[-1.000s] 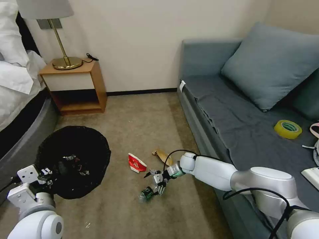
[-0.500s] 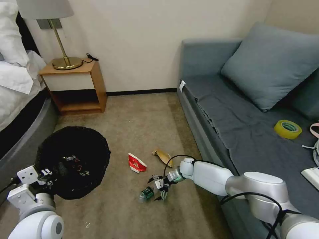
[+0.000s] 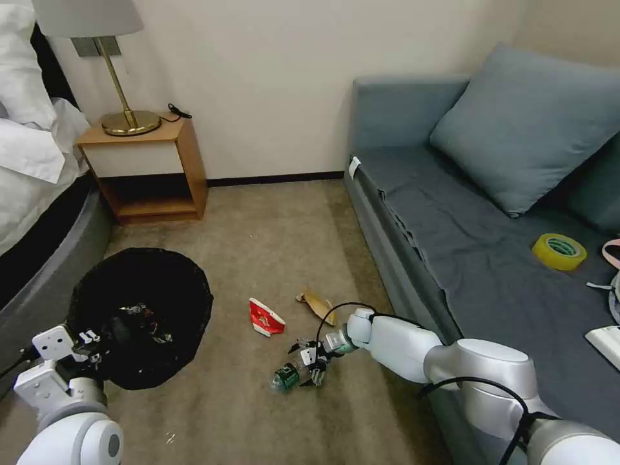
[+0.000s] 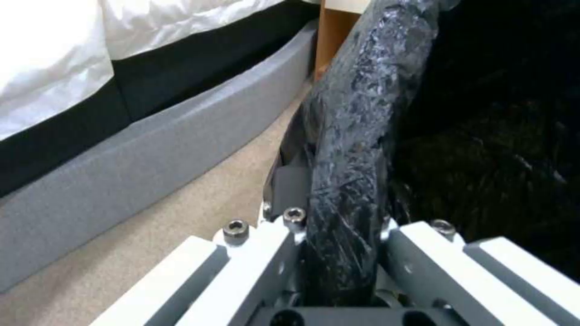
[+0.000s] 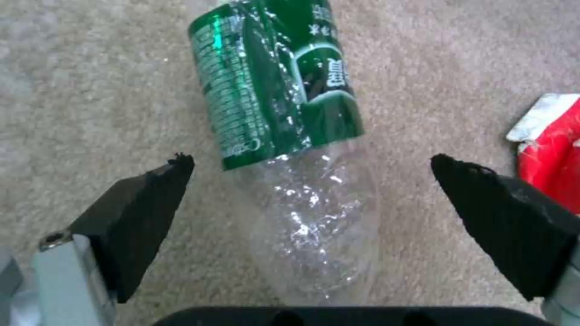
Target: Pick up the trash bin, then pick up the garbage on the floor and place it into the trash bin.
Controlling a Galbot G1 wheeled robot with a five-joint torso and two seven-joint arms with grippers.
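Note:
The trash bin (image 3: 174,284), lined with a crinkly black bag, is held at its near rim by my left gripper (image 3: 89,345). In the left wrist view the bagged rim (image 4: 356,136) sits pinched between the fingers (image 4: 253,253). On the carpet lies the garbage: a clear bottle with a green label (image 3: 284,376), a red-and-white carton (image 3: 265,318) and a gold-brown wrapper (image 3: 318,303). My right gripper (image 3: 305,363) is down at the bottle, open. In the right wrist view, its black fingertips (image 5: 142,208) stand on either side of the bottle's clear end (image 5: 302,217), with the carton (image 5: 553,149) off to one side.
A grey sofa (image 3: 413,258) runs along the right with a yellow tape roll (image 3: 559,250) on its seat. A wooden nightstand (image 3: 152,168) with a brass lamp stands at the back left. The bed's grey base (image 3: 45,271) flanks the bin. Some litter lies inside the bin.
My right arm has dropped lower and drawn slightly nearer, bringing the open fingers down around the bottle. The left gripper and the bin have barely moved.

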